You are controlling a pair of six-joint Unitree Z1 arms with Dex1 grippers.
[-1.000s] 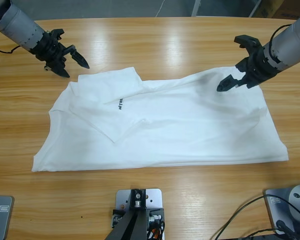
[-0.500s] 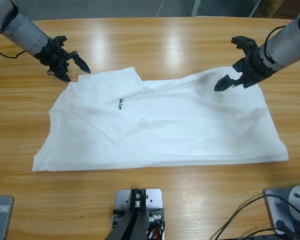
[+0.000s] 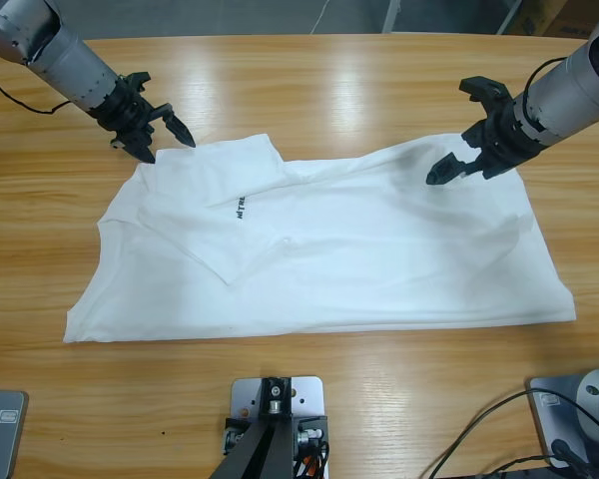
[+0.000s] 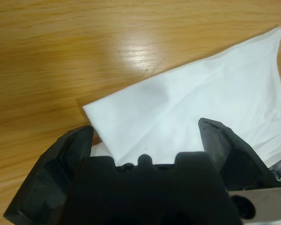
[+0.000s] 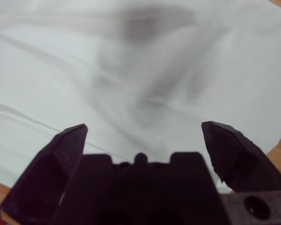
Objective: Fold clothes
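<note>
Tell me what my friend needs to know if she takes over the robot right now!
Left gripper: open, holding nothing, above the T-shirt at its folded-over sleeve corner.
Right gripper: open, holding nothing, over the shirt's far edge on the opposite side.
The shirt lies spread on the wooden table, small dark print facing up.
Done: one sleeve flap lies turned in.
Left: grab the far edge with both fingers and fold the rest.

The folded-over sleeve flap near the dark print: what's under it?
More of the white T-shirt, lying on the wooden table. Whatever the flap covers cannot be seen.
</note>
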